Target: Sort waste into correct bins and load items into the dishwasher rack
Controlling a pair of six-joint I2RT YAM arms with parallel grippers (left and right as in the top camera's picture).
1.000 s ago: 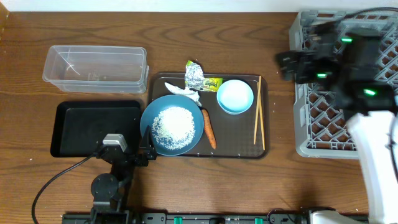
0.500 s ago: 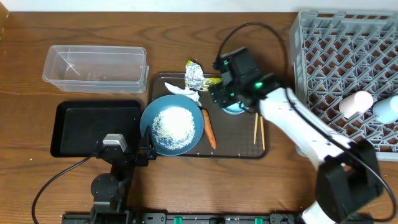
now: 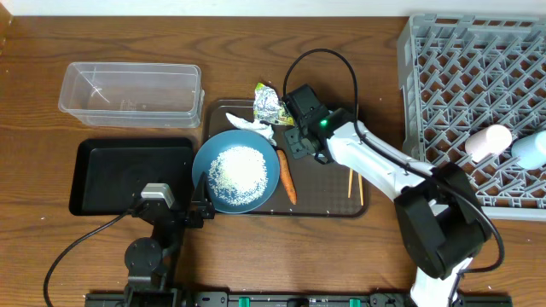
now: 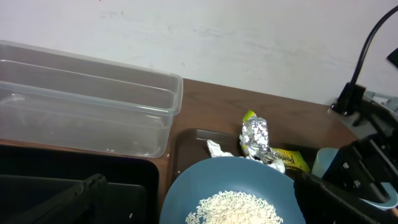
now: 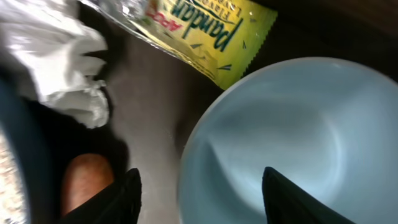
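in the bowl-loading step, the right gripper (image 5: 199, 182) is straddling the rim of the light-blue bowl (image 5: 280, 124) with jaws spread (bowl sitting on the serving tray (image 3: 328, 203), at 3 o'clock of the blue plate (image 3: 202, 175)), likely needing a rim pinch before lifting toward the dishwasher rack (image 3: 444, 94).

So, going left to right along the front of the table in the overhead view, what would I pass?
Black tray → blue plate → carrot → chopsticks → grey rack.
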